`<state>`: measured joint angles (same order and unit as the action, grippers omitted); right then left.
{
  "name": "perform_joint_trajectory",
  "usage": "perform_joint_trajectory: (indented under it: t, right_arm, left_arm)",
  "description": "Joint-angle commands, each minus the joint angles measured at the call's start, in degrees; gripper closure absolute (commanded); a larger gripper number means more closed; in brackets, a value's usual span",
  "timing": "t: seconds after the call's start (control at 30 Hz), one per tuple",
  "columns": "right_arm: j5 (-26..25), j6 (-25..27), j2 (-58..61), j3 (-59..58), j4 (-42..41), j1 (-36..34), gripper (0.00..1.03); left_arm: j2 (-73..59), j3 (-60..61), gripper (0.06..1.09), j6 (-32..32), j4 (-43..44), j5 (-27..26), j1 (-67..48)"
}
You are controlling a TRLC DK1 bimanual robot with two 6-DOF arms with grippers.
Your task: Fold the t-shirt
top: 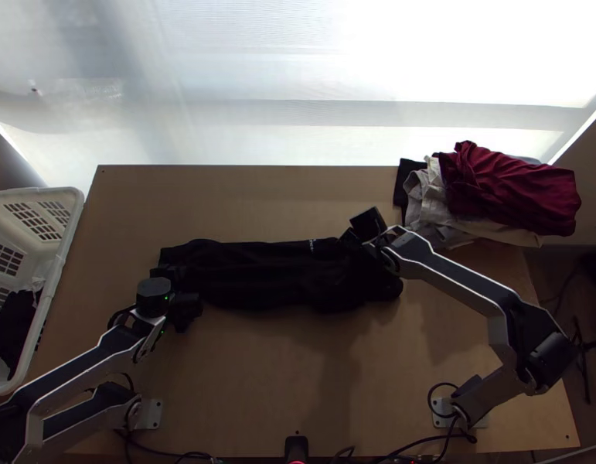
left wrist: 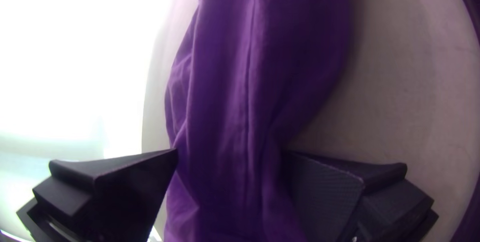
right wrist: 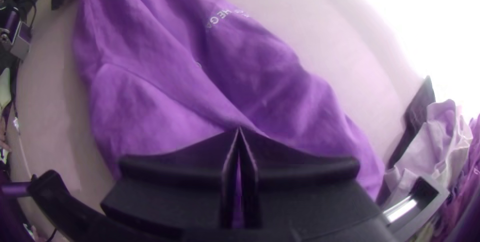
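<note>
- dark t-shirt (top: 259, 282) lies in a long strip mid-table (top: 243, 371), so probably crosswise-fold time
- left gripper (left wrist: 227, 150) spread astride it, right gripper (right wrist: 239, 128) pressed together (can't tell if cloth's pinched)
- next: left should grip, fold inward

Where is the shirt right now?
In the top view, the shirt lies in a long strip across the middle of the table, with the open left claw at its left end and the right claw near its right end.
</note>
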<state>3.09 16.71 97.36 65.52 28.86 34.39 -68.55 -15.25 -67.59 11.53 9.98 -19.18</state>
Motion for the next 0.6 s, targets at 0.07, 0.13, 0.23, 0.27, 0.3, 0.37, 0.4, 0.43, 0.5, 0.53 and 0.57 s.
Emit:
perform_joint_trajectory:
  t: [0.07,0.13,0.23,0.27,0.3,0.37,0.4,0.43,0.5,0.53,0.57]
  right_arm:
    - [1.30,-0.01,11.62,2.16,-7.15,-0.73,1.00]
    - [1.57,-0.27,12.68,2.69,-7.15,-0.82,1.00]
    - [1.83,-0.54,12.33,2.25,-7.07,-0.73,1.00]
    - [1.83,-0.63,12.06,1.98,-7.07,-0.64,1.00]
    - [1.92,-0.63,11.80,1.63,-6.89,-0.55,1.00]
    - [2.00,-0.63,11.36,1.28,-6.36,-0.38,1.00]
    - [2.00,-0.63,11.18,1.10,-6.19,-0.29,1.00]
    - [2.09,-0.63,10.83,0.84,-6.10,-0.11,1.00]
    - [2.18,-0.54,9.60,0.58,-5.31,0.32,1.00]
    - [2.18,-0.45,8.72,0.67,-4.52,0.41,1.00]
    - [2.27,-0.36,7.58,0.67,-3.90,0.50,1.00]
  left_arm:
    - [-2.64,-2.33,0.32,0.18,-1.42,0.04,1.51]
    - [-1.06,-2.42,0.56,-0.17,-3.36,0.04,1.78]
    - [1.49,-1.89,0.86,-1.84,-3.44,-0.05,2.74]
    - [2.02,-1.89,0.90,-2.46,-3.44,-0.13,3.10]
    - [2.46,-2.07,0.92,-3.51,-2.92,-0.13,3.45]
    - [3.69,-3.30,0.94,-5.27,-2.83,-0.13,4.41]
    - [4.13,-4.35,0.94,-5.97,-3.00,-0.13,5.03]
    - [4.57,-5.50,0.94,-6.67,-3.27,-0.22,5.47]
    - [5.80,-7.96,0.94,-8.17,-3.71,-0.40,5.47]
    - [6.50,-9.19,0.94,-8.87,-4.15,-0.49,5.20]
    - [7.21,-10.51,0.94,-9.66,-5.20,-0.49,4.68]
